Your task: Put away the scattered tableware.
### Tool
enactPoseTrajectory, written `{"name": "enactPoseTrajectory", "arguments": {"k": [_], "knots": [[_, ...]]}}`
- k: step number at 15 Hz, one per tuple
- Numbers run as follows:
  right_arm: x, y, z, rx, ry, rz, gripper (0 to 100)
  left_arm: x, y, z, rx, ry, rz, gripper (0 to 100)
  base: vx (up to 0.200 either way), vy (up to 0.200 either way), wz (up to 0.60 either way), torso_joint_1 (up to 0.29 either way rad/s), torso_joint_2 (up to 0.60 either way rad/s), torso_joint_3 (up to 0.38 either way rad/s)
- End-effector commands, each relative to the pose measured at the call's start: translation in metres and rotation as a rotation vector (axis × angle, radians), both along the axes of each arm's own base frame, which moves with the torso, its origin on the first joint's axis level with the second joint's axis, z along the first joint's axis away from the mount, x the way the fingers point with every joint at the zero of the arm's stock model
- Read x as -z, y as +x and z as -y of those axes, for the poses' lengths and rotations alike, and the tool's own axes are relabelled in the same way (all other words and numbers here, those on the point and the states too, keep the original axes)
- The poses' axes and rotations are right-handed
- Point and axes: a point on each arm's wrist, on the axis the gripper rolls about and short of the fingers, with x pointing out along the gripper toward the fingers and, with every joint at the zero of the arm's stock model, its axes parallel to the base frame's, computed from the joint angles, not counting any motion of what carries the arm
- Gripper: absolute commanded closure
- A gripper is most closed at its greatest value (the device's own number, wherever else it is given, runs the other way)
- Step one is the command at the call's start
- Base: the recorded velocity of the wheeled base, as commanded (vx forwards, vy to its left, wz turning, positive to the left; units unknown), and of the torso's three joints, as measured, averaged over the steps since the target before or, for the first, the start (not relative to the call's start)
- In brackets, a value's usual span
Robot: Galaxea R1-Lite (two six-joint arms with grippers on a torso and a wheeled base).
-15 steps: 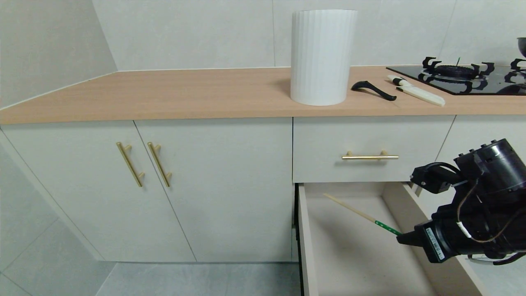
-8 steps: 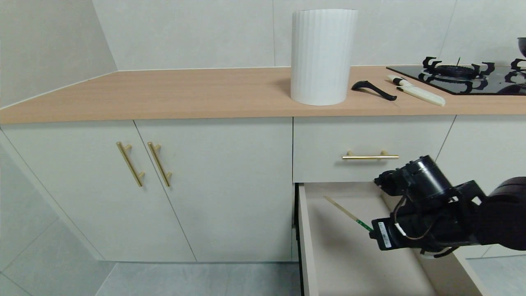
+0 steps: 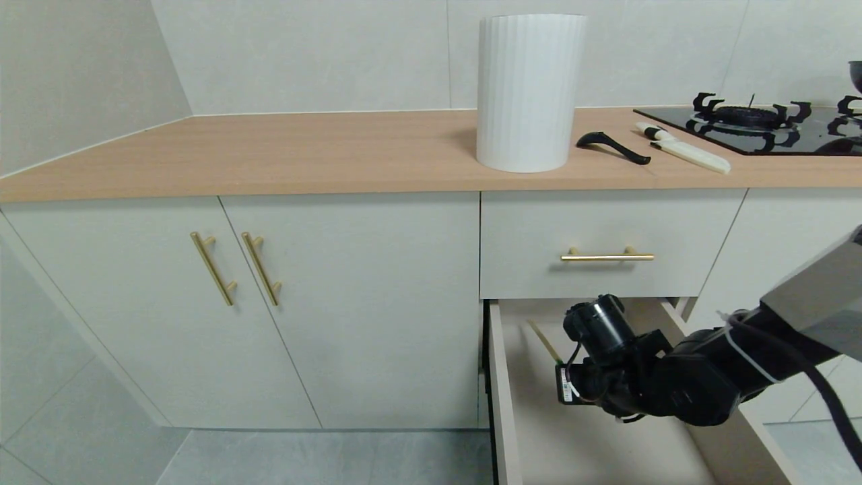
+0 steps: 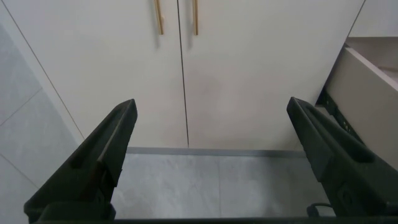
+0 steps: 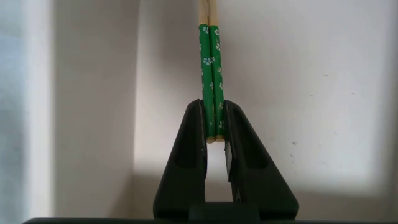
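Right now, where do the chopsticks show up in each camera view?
Head view: chopsticks slant inside the open drawer, held by the right gripper.
Right wrist view: chopsticks at centre, green ends pinched between the fingers.
Left wrist view: faces cabinet doors and floor.
Shared landmark: the open drawer, beside those doors.

Matt wood-grain countertop (image 3: 269, 151), brushed brass-look drawer handle (image 3: 606, 256), pale wooden chopsticks (image 5: 209, 74) with glossy green ends

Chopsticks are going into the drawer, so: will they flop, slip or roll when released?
Probably stiff and light: the chopsticks jut straight from the right pincer without sagging. Gripped only near their ends, they might pivot or slip. Their slim shafts could roll slightly on the drawer floor.
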Motion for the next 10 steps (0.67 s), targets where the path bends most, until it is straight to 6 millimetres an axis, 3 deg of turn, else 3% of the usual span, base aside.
{"name": "enactPoseTrajectory", "arguments": {"k": [1,3,6,10], "knots": [[0.025,0.003,-0.004,-0.002,-0.035,-0.047,100,0.000,0.000,0.000,0.000,0.000,0.000,0,0.000,0.000,0.00,0.000,0.00,0.000],[0.030,0.003,-0.005,-0.005,-0.040,-0.057,100,0.000,0.000,0.000,0.000,0.000,0.000,0,0.000,0.000,0.00,0.000,0.00,0.000],[0.056,0.000,-0.013,-0.029,-0.086,-0.113,100,0.000,0.000,0.000,0.000,0.000,0.000,0,0.000,0.000,0.00,0.000,0.00,0.000],[0.074,-0.003,-0.018,-0.032,-0.132,-0.139,100,0.000,0.000,0.000,0.000,0.000,0.000,0,0.000,0.000,0.00,0.000,0.00,0.000]]}}
